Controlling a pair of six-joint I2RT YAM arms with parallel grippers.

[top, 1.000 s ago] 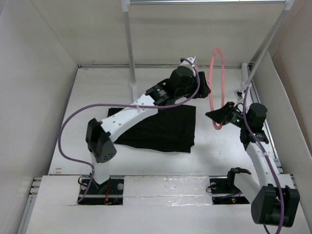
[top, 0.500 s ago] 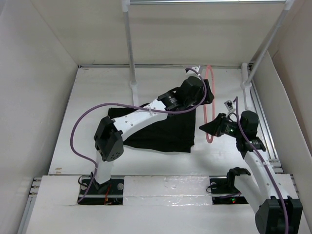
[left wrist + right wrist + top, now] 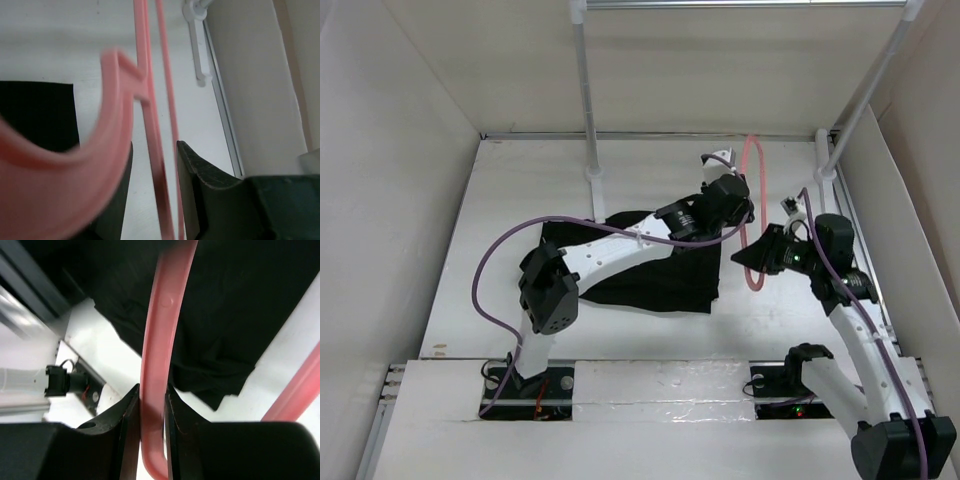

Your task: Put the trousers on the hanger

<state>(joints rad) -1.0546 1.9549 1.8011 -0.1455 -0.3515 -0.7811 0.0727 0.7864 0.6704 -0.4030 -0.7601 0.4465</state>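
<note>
The black trousers (image 3: 650,265) lie flat on the table's middle. The pale-pink hanger (image 3: 751,215) stands upright to their right. My right gripper (image 3: 753,259) is shut on the hanger's lower loop; in the right wrist view the pink bar (image 3: 157,340) is pinched at that gripper (image 3: 152,432), with the trousers (image 3: 240,305) behind. My left gripper (image 3: 744,207) reaches over the trousers to the hanger's upper part. In the left wrist view it (image 3: 154,200) is open, with thin hanger bars (image 3: 150,115) passing between the jaws without touching. The blurred hook (image 3: 75,155) is close to the lens, and a trousers corner (image 3: 35,115) shows at left.
White rack poles stand at the back (image 3: 583,90) and at the right (image 3: 868,95), with a rack foot (image 3: 823,160) and a rail along the right wall. Walls close in the table on the left, back and right.
The right gripper carried the hanger left and nearer the trousers. The left gripper moved right and forward until its open jaws straddle the hanger's upper bars.
</note>
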